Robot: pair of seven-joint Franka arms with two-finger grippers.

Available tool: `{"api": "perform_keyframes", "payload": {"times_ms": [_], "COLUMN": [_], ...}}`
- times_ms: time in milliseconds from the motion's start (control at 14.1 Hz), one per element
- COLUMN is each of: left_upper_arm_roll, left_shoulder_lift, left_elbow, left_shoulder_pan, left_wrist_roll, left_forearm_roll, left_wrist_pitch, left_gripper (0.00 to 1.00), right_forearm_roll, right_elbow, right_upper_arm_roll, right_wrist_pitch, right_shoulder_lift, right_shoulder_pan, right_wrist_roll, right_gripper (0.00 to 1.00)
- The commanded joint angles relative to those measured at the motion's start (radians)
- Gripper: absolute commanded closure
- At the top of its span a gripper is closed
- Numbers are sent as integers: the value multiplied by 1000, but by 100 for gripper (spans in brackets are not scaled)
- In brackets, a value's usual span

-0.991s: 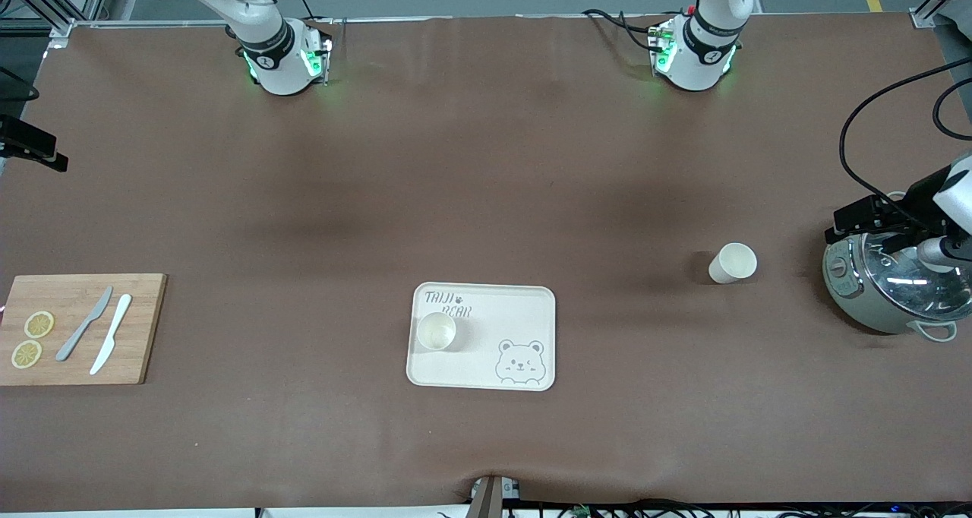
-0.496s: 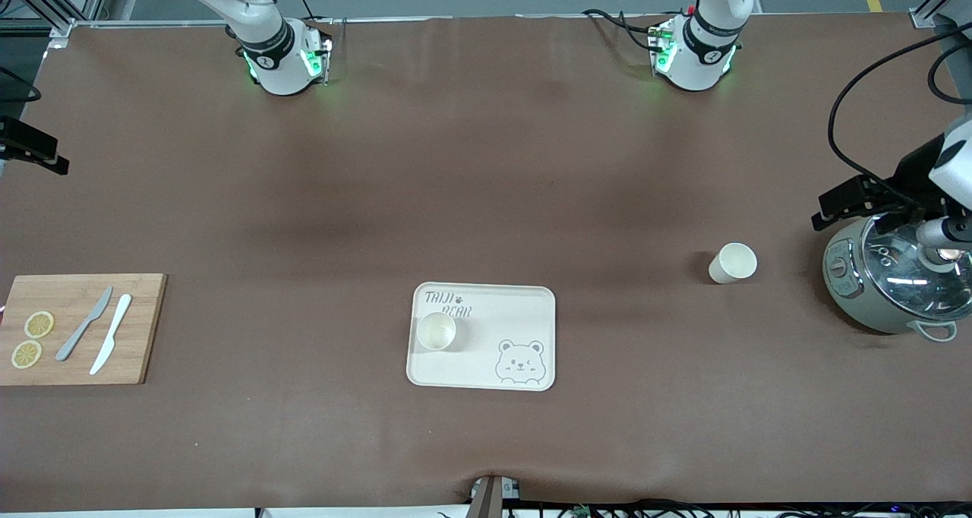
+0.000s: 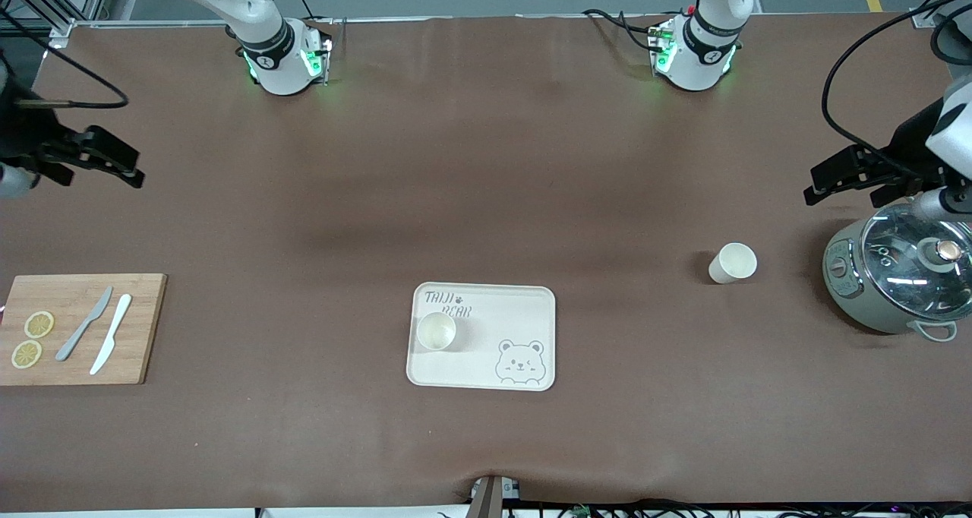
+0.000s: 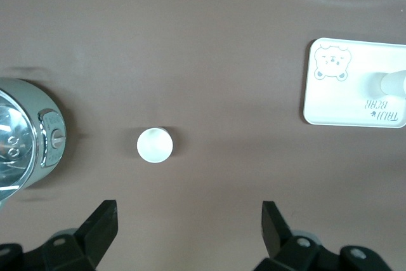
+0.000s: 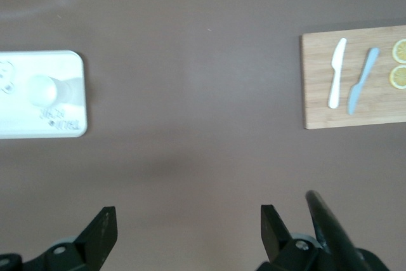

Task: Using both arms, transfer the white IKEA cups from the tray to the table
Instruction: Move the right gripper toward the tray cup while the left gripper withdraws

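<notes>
One white IKEA cup [image 3: 733, 263] stands upright on the bare table toward the left arm's end, beside the grey pot [image 3: 896, 275]. The other cup [image 3: 436, 330] stands on the cream bear-printed tray [image 3: 516, 313] at mid-table. My left gripper [image 3: 818, 185] hangs open over the table beside the pot, holding nothing. In the left wrist view, the cup [image 4: 154, 145] lies ahead of the open gripper [image 4: 189, 212], with the pot [image 4: 25, 141] and tray [image 4: 342, 103] to either side. My right gripper [image 3: 130, 167] hangs open and empty over the right arm's end; its view [image 5: 187, 215] shows the tray's cup [image 5: 44, 90].
A wooden cutting board [image 3: 137, 328] with two knives and two lemon slices lies at the right arm's end, nearer the front camera than the right gripper. The pot has a glass lid. Black cables trail from both wrists.
The left gripper has moved off the pot toward the arms' bases. The right gripper has swung in from the table's edge, into fuller view. Cups and tray stayed put.
</notes>
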Motion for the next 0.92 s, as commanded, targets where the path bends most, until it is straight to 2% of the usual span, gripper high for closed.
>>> {"api": "perform_keyframes", "payload": {"times_ms": [0, 496, 637, 850], "left_upper_arm_roll": [-9, -4, 0, 5], "left_shoulder_lift": [-6, -13, -13, -10], "left_elbow": [30, 30, 30, 30], "left_shoulder_pan": [-9, -58, -64, -65], "left_wrist_roll": [-23, -64, -70, -70], "left_forearm_roll": [34, 49, 49, 47], "left_wrist_pitch": [-38, -41, -41, -40], "left_gripper": [0, 0, 0, 0], "right_forearm_roll": [30, 13, 10, -7], "right_elbow": [-1, -2, -2, 1], "right_upper_arm_roll": [-11, -12, -12, -11], "right_wrist_pitch": [62, 237, 281, 324], "right_shoulder_lift": [21, 138, 184, 274], "right_shoulder_pan": [52, 263, 302, 325], "right_wrist_roll": [109, 468, 502, 438], "right_gripper": [0, 0, 0, 0]}}
